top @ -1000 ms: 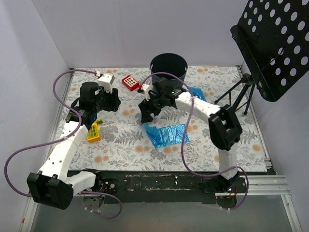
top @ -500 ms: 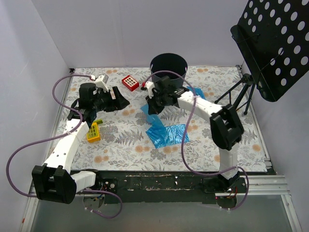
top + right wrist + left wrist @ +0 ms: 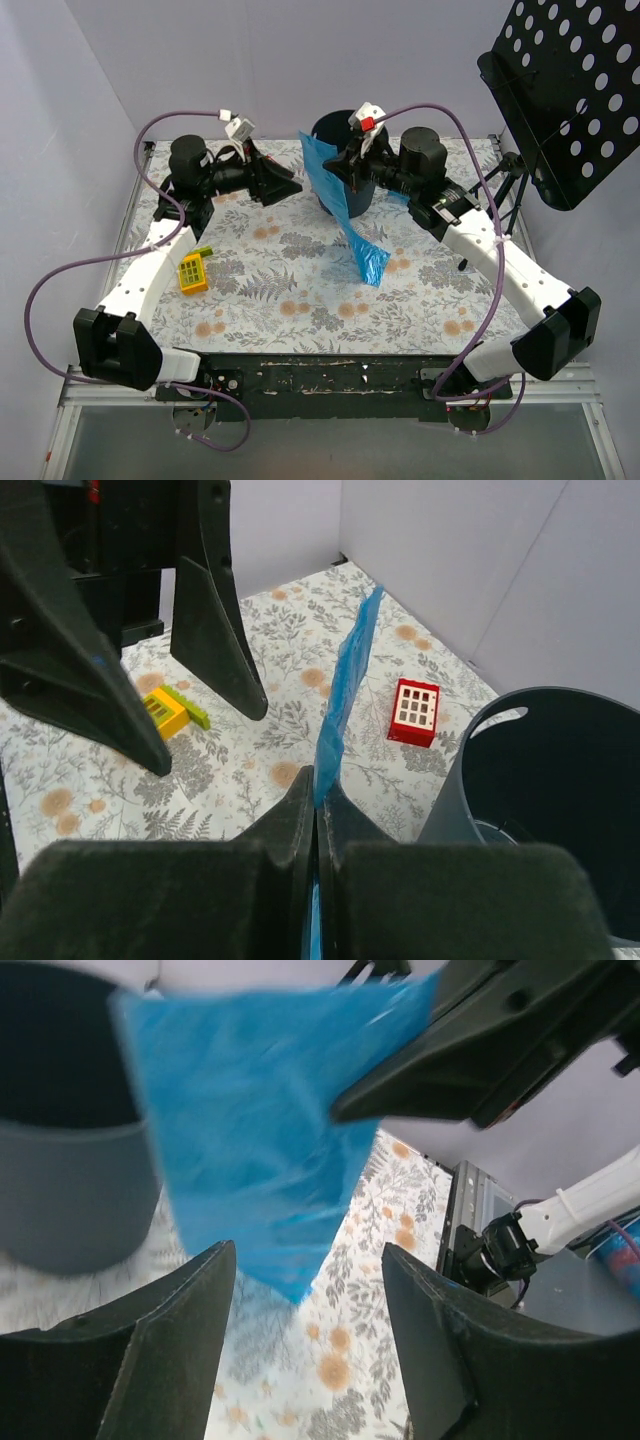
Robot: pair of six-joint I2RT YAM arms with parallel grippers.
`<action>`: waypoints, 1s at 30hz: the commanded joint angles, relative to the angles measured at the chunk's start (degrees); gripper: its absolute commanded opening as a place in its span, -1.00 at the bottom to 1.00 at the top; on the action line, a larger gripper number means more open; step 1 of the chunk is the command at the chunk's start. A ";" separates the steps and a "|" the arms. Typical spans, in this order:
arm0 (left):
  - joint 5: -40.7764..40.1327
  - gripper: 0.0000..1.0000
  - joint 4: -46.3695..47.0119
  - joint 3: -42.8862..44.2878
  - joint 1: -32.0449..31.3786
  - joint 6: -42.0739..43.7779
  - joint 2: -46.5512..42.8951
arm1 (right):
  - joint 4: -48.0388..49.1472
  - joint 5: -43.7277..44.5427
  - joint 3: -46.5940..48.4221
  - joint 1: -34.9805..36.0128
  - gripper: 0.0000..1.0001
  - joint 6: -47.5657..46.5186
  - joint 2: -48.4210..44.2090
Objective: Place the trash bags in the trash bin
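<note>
The right claw [image 3: 343, 166] is clenched on the trash bag [image 3: 346, 208], held up beside the trash bin [image 3: 331, 126].
The left claw [image 3: 285, 186] is held spread at the bag's nine o'clock, probably for guiding it in.

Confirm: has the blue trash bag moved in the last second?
Yes. The trash bag rose off the table, toward the far side; it now hangs from the right gripper in front of the trash bin.

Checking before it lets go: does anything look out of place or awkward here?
Yes. The trash bag, pinched in the right gripper, hangs outside the trash bin, in front of its wall, not over the opening. Its tail trails down toward the table. The left gripper stands open beside it.
</note>
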 commanded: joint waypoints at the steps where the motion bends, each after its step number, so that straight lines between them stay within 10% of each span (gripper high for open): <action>1: -0.64 0.24 0.18 8.26 -5.31 8.85 1.33 | 5.37 3.97 -1.21 -0.24 -0.97 -0.04 -0.50; 12: -14.98 0.37 2.28 10.82 -7.17 1.05 5.37 | 6.33 1.77 -5.95 0.29 -0.97 -2.68 -4.19; 30: -3.65 0.18 10.63 11.96 -8.93 -1.59 11.09 | 5.63 1.59 -7.45 1.26 -0.97 -4.18 -4.81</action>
